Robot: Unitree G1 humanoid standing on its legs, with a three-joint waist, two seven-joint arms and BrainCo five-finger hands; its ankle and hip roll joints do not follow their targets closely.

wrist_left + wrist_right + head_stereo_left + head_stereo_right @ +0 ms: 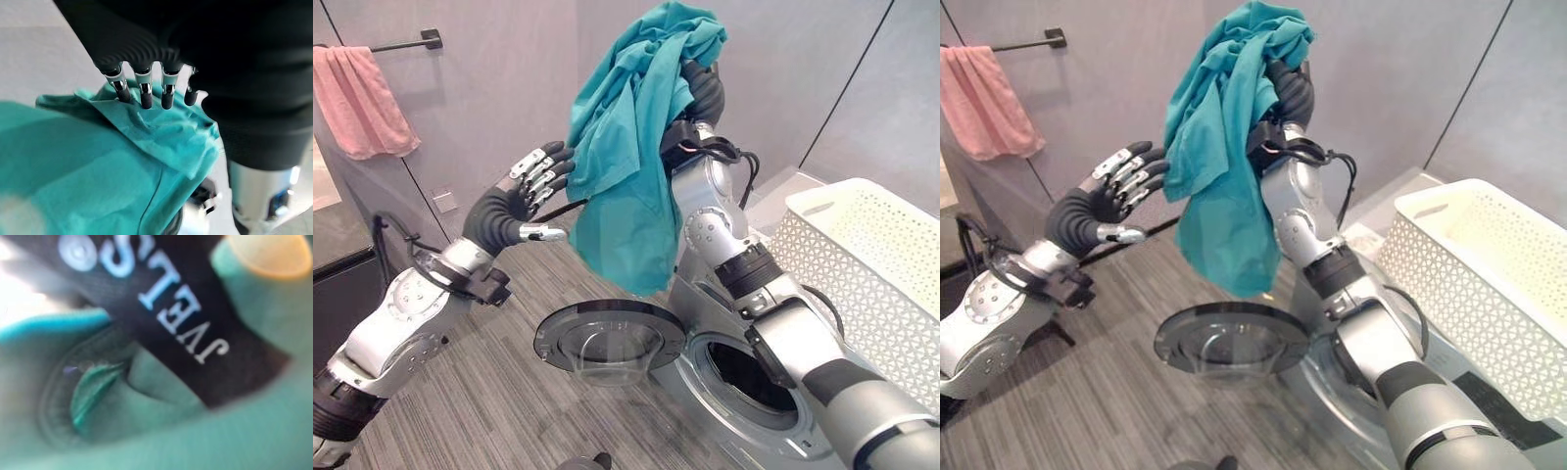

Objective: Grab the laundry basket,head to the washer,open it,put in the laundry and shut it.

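A teal garment (631,157) hangs high in the air, bunched over my right hand (705,93), whose fingers are curled into it. My left hand (514,206) is raised beside the garment's left edge, open with straight fingers. In the left wrist view its fingertips (142,95) rest against the teal cloth (98,166). Below the garment the washer's round glass door (607,338) stands swung open, and the dark drum opening (754,377) shows behind my right forearm. The white perforated laundry basket (871,264) sits on top of the washer at the right.
A pink towel (362,98) hangs from a black rail on the grey wall at the upper left. Grey striped flooring (489,401) spreads in front of the washer.
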